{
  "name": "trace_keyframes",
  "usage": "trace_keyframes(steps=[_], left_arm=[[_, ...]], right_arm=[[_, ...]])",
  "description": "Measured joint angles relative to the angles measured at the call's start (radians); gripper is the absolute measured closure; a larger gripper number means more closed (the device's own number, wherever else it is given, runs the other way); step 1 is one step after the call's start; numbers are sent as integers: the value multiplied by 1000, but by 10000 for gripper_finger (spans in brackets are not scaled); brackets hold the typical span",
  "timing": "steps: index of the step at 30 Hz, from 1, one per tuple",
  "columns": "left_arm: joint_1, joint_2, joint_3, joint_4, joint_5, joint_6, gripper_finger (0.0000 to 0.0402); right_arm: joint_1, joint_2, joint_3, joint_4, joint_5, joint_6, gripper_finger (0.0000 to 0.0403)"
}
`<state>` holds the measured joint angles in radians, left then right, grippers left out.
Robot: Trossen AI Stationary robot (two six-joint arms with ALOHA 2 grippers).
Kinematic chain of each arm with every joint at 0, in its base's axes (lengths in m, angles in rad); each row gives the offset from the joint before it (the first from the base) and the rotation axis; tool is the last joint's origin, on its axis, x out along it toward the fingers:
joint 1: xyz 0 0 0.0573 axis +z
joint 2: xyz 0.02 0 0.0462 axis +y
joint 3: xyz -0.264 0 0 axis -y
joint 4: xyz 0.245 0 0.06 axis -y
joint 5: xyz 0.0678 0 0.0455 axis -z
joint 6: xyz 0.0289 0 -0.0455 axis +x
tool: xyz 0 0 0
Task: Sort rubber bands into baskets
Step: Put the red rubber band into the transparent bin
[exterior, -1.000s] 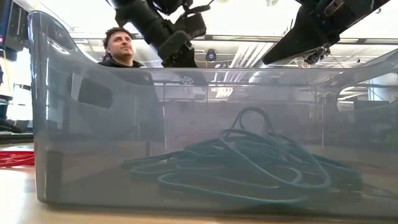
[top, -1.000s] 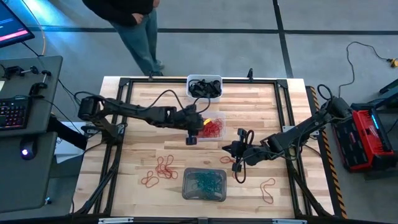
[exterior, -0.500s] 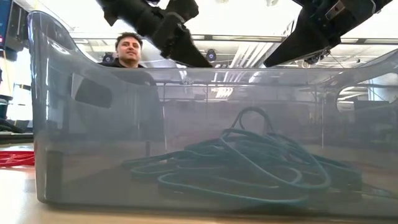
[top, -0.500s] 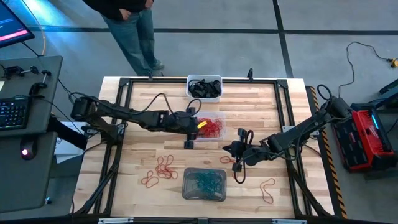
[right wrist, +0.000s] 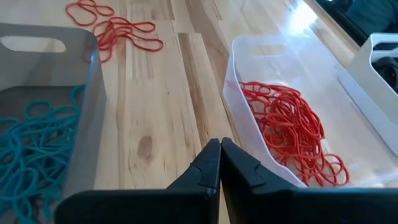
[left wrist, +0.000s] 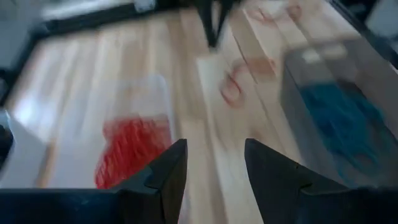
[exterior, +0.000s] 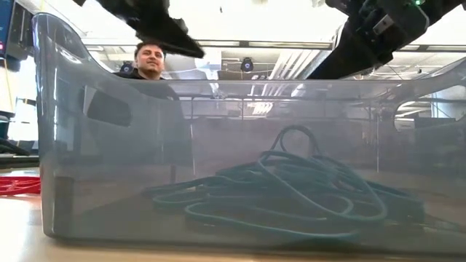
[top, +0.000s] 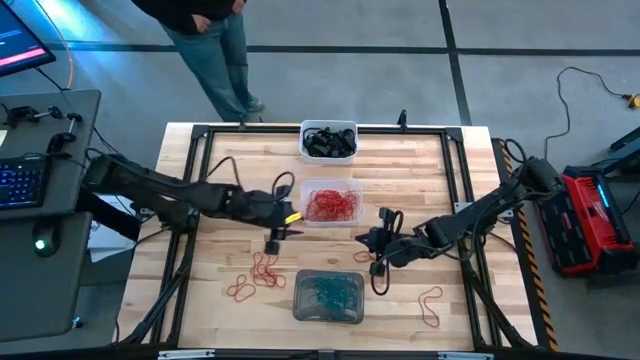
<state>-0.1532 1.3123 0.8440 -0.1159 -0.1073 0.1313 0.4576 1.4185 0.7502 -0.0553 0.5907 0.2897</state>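
Left gripper (top: 272,241) fingers apart and empty, just beside clear plastic basket (top: 331,186) of red rubber bands (top: 331,205), likely heading for loose red rubber bands (top: 256,274) on pale wooden plank table (top: 240,170). Right gripper (top: 379,240) clenched on nothing, waiting between clear basket and translucent grey basket (top: 328,314) holding teal bands (top: 328,292). Opaque white basket (top: 328,128) with black bands (top: 328,142) at far edge; person (top: 205,40) standing beyond on grey floor.

Left claw (top: 272,243) gapes empty; right claw (top: 371,240) is pinched closed.

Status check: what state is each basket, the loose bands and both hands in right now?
White basket: holds black bands.
Clear basket: holds red bands.
Grey basket: holds teal bands.
Loose red bands: on the table, unsorted.
Left hand: open, empty.
Right hand: shut, empty.
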Motion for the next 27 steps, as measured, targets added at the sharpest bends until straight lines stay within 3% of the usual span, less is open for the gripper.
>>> trace_keyframes(steps=[5, 13, 20, 27], left_arm=[[-65, -94, -1, -245, -7, -80, 247], [-160, -115, -2, -566, -6, -201, 247], [-213, -97, -4, -596, 11, -261, 247], [-218, -98, -114, -552, 20, -304, 255]], right_arm=[[0, 0, 0, 20, -1, -27, 403], [0, 0, 0, 38, 0, -35, 403], [0, 0, 0, 43, 0, -29, 403], [0, 0, 0, 44, -1, -29, 403]])
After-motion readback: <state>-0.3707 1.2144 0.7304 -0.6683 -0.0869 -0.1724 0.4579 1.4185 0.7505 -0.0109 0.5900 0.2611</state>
